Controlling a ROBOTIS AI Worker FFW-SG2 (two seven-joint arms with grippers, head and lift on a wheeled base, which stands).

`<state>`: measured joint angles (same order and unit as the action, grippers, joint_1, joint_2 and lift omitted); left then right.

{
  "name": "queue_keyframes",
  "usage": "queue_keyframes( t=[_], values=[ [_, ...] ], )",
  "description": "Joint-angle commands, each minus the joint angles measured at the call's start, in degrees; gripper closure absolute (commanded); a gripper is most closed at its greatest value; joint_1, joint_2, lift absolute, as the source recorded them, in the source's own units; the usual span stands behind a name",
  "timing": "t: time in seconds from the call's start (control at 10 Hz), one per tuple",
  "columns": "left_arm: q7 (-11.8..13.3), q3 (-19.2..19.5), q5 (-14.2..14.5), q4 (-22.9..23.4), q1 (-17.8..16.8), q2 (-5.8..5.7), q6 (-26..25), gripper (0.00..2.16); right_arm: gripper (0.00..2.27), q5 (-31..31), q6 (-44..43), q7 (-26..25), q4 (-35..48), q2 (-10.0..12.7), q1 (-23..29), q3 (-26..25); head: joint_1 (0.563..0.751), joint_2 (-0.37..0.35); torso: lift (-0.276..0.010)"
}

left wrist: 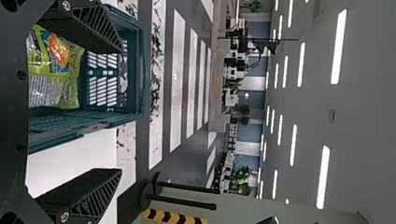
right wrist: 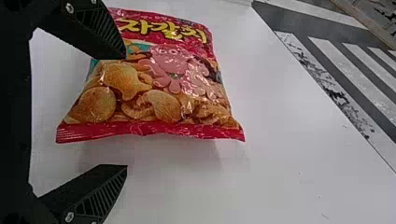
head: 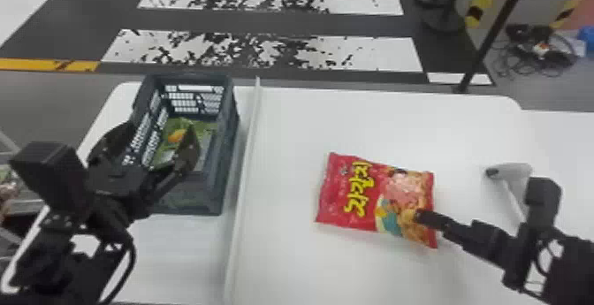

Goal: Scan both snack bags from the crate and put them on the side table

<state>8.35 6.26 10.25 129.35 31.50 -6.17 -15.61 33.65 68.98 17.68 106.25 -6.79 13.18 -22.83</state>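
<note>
My left gripper [head: 161, 126] is over the dark crate [head: 230, 149]; a green snack bag [head: 202, 128] lies inside. In the left wrist view the left gripper [left wrist: 121, 110] stands open, and the green bag [left wrist: 70, 70] rests in the crate beyond its fingers. A red snack bag [head: 360, 193] lies face up on the white table. My right gripper [head: 420, 216] is at that bag's right part. Seen from the right wrist, the right gripper [right wrist: 125, 112] is open, one finger overlapping the red bag [right wrist: 168, 79]; whether it touches is unclear. A white handheld scanner [head: 515, 171] is right of the bag.
A raised white strip [head: 244, 171] runs front to back between the crate and the red bag. The white table [head: 309, 123] extends to the right. Beyond its far edge are a striped floor and a black pole [head: 490, 39].
</note>
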Motion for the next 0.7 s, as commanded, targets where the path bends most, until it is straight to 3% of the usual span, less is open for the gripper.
queue_keyframes(
  t=[0.0,0.5,0.6],
  values=[
    [0.0,0.0,0.1,-0.1,0.1,-0.25,0.0,0.09,0.1,-0.2,0.9,0.3,-1.0,-0.9,-0.8,-0.1,0.695,-0.019,-0.087],
    [0.4,0.0,1.4,-1.3,0.0,-0.77,0.2,0.09,0.11,2.5,5.0,4.8,-8.3,-1.3,-4.3,-0.1,0.695,-0.005,-0.087],
    [0.7,-0.1,1.8,-1.8,-0.3,-1.04,0.2,0.09,0.31,2.5,5.5,5.2,-10.2,-1.3,-5.3,-0.3,0.695,0.004,-0.087]
  ],
)
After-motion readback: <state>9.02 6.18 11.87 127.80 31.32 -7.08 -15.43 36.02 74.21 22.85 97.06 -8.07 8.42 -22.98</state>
